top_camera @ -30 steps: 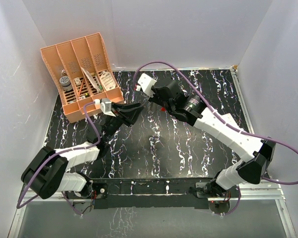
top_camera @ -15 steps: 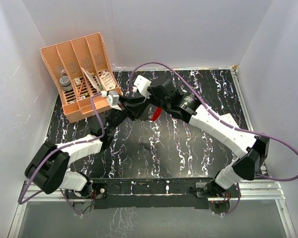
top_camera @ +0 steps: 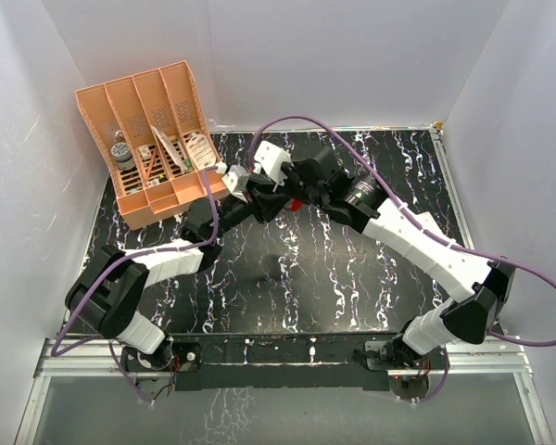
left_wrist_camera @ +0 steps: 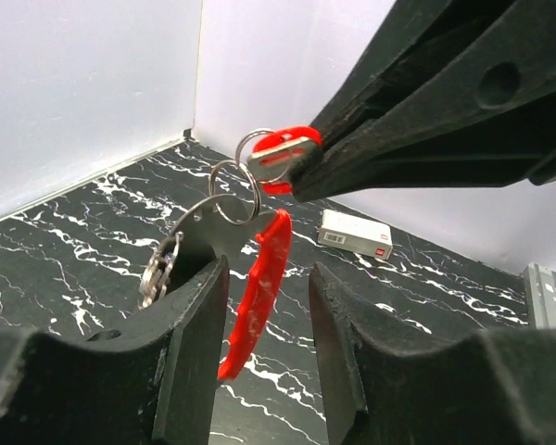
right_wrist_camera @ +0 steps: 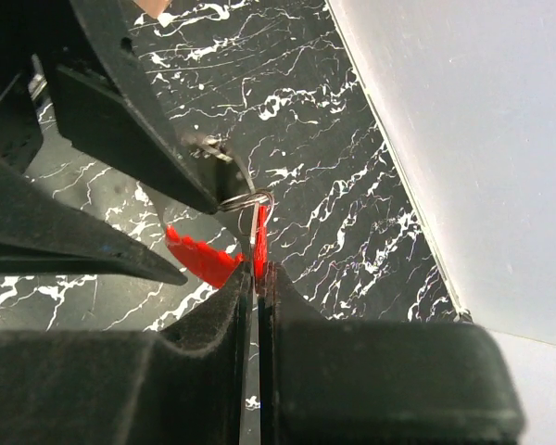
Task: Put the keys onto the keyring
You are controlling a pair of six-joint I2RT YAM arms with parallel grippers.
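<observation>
Black marble table (top_camera: 334, 278), white walls, both arms meeting up in the air toward the far side. Got right gripper (right_wrist_camera: 258, 271) pinched shut on key (left_wrist_camera: 283, 153), red head nipped right at the tips. Can see keyring (left_wrist_camera: 258, 278) dangling just below it off a couple of wire rings (left_wrist_camera: 233, 190), long axis near upright and tilted a bit, red rim toward the left wrist cam. Sits right between the fingers of left gripper (left_wrist_camera: 266, 271), spread apart with a gap either side, so holding nothing by the look of it. Makes left the nearer arm by far: only needs to close across the narrow width, not along the length. Can't make out the threading for sure, too tangled with a grey metal tab (left_wrist_camera: 196, 232) up there.
</observation>
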